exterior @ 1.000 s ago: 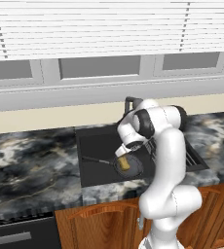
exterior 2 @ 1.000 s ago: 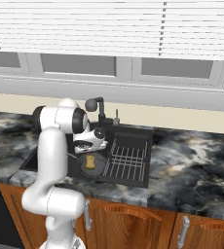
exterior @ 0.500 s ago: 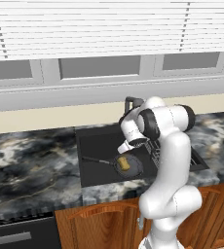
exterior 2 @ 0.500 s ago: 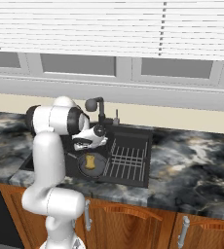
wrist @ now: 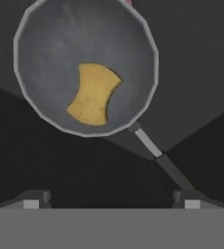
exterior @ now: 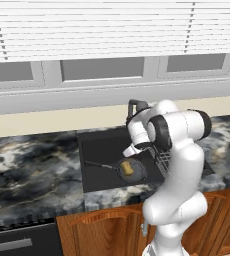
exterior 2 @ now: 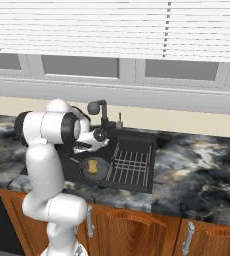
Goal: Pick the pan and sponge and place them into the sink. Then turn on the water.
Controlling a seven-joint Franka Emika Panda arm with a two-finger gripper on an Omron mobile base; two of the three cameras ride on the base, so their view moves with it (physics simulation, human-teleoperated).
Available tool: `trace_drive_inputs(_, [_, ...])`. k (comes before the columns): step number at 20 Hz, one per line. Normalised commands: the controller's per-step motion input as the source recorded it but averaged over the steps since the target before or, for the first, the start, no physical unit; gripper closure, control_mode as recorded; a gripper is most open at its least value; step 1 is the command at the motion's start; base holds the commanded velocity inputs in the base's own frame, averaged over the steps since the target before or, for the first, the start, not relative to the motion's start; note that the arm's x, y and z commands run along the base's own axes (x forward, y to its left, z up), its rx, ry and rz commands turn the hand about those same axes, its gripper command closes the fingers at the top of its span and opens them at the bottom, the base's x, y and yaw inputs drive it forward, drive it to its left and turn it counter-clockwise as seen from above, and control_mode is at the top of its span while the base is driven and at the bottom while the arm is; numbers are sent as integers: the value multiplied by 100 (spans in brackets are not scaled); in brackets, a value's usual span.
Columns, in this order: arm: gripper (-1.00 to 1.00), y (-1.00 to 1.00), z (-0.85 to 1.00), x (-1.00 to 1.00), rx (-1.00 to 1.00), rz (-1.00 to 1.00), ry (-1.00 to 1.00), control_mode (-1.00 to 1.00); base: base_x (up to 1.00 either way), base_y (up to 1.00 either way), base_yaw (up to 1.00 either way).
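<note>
With the sponge lying in the pan inside the sink, your spread, empty gripper next needs the faucet turned on.

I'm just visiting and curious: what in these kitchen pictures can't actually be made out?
- Faucet: the arm covers most of it in the left base view.
- Sink: its right part sits behind the arm in the left base view.
- Pan: handle end too dark to trace in the hand view.
</note>
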Motion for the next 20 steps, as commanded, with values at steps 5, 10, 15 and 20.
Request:
trace_drive_inputs(5, [-100,-7,47,-25,0,2,-8,-100,0,0,0])
trace_drive_inputs(10, [-100,-11,58,-26,1,1,-7,-100,0,0,0])
trace_drive_inputs(15, [-100,-15,58,-30,6,0,-2,-100,0,0,0])
trace_drive_inputs(20, [-100,-17,60,-27,5,0,0,-100,0,0,0])
